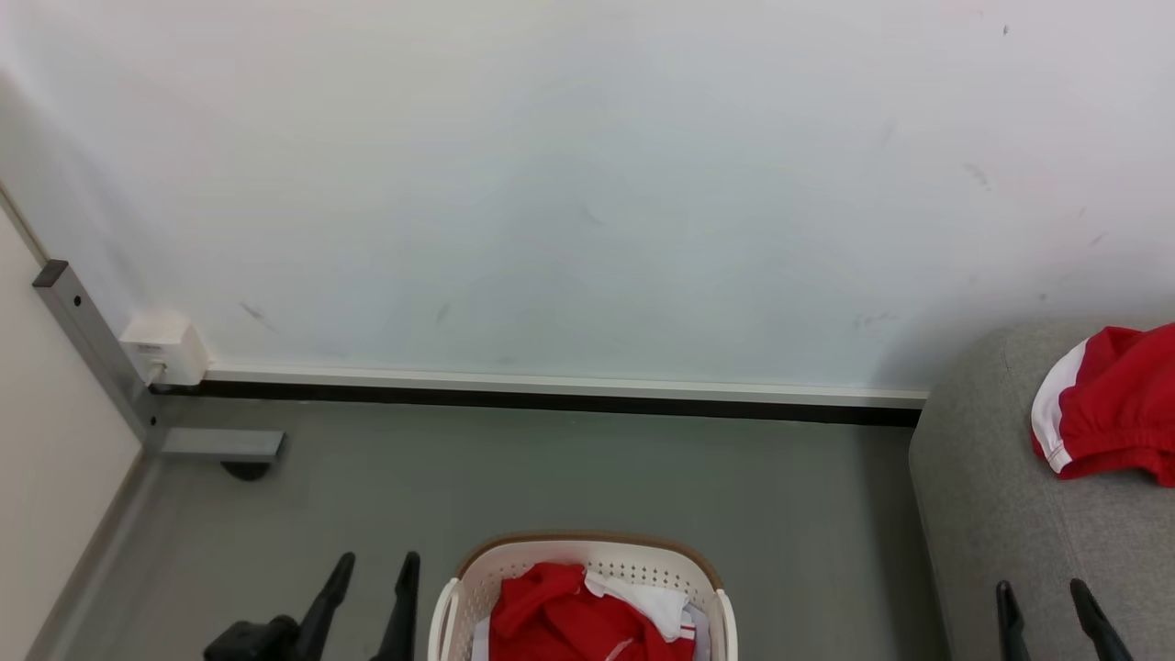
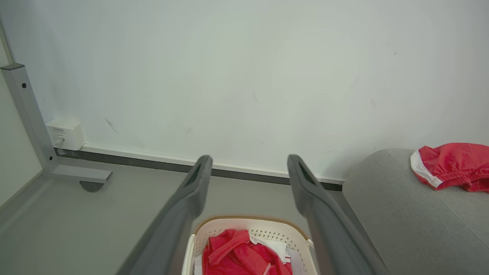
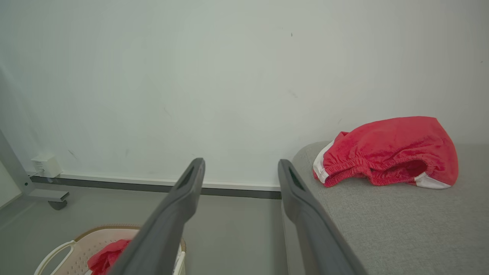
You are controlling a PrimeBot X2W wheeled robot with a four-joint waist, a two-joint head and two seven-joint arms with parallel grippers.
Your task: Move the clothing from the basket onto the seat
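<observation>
My left claw (image 1: pixel 379 558) and right claw (image 1: pixel 1041 588) are wide open, holding nothing. Near the basket (image 1: pixel 587 540) I see a metal leg (image 1: pixel 96 344) and the sofa (image 1: pixel 991 477).

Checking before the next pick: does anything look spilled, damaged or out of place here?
Nothing stands out. One red garment lies crumpled on the grey sofa; more red clothing sits inside the upright basket. The wall shows faint scuffs.
</observation>
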